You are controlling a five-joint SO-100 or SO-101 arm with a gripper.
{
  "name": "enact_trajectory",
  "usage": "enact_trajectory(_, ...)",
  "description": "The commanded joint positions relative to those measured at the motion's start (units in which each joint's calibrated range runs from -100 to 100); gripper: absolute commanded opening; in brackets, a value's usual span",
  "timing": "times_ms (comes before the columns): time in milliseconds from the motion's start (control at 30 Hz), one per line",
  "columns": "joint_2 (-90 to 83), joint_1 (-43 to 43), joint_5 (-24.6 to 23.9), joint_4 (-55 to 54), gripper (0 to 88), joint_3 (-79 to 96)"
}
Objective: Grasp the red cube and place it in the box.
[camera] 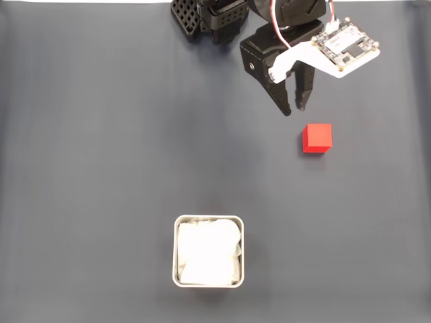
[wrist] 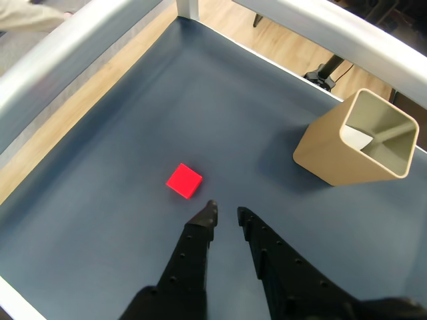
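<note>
I'm still on the approach: black jaws (camera: 295, 110) barely parted and empty, hanging near the small bright red cube (camera: 317, 138), so next I widen and drop.

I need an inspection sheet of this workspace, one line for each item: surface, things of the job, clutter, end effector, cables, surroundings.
Surface: dark blue-grey mat, bare apart from the things below.
Things of the job: red cube rests on the mat, not held; box with white crumpled lining stands near the bottom edge of the fixed view, no cube inside.
Clutter: none; the tan open-topped container in the wrist view is the same box.
End effector: end effector is empty, fingers slightly parted, tips just short of the cube.
Cables: red and white wires run to a circuit board on the arm.
Surroundings: pale metal frame rails; wooden floor beyond.
</note>
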Motion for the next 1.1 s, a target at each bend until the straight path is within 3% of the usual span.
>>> enact_trajectory(0, -1.24, -1.33, 0.88, -2.32, 8.9, 0.56)
enact_trajectory(1067, 6.99, -5.73, 3.13, -16.09, 25.0, 9.05)
